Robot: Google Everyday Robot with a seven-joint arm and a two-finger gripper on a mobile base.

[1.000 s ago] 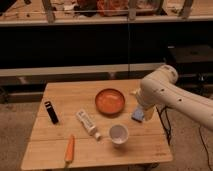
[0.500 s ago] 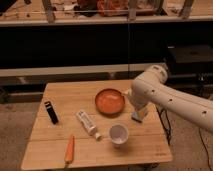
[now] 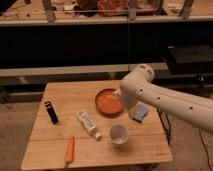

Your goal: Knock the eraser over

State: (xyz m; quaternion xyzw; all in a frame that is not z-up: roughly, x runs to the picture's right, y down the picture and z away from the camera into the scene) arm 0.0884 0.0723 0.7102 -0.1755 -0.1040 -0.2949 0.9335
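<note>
Wooden table [image 3: 60, 150], mid-frame, w/ dark shelving behind.

White arm [image 3: 165, 100] in from the right edge, elbow high above the table's far right, then down towards centre. At its tip, the claw [image 3: 123, 101]: mostly hidden behind the arm's own bulk, over the right rim of the orange plate [image 3: 106, 101]. Can't tell whether spread or closed, nor whether touching the plate. Nothing seen held.

White tube [image 3: 86, 122] flat on the table, diagonal, approx. centre, cap end towards the near right. White cup [image 3: 118, 134] upright just right of the tube's cap. Carrot [image 3: 69, 148] near the front edge, left of centre, lengthways front-to-back.

Eraser [image 3: 51, 112] on the left side of the table, well apart from the claw, w/ tube and plate in between. Long axis approx. up-down in view, upper end tipped slightly left. Looks stood on end, not certain.

Blue-grey pad [image 3: 140, 113] right of the plate, just under the arm.

Vs. 0.5 s ago: elbow and forearm swung further left, now covering the plate's right rim. Eraser in the same spot, same pose. Tube, cup, carrot, pad unmoved.
</note>
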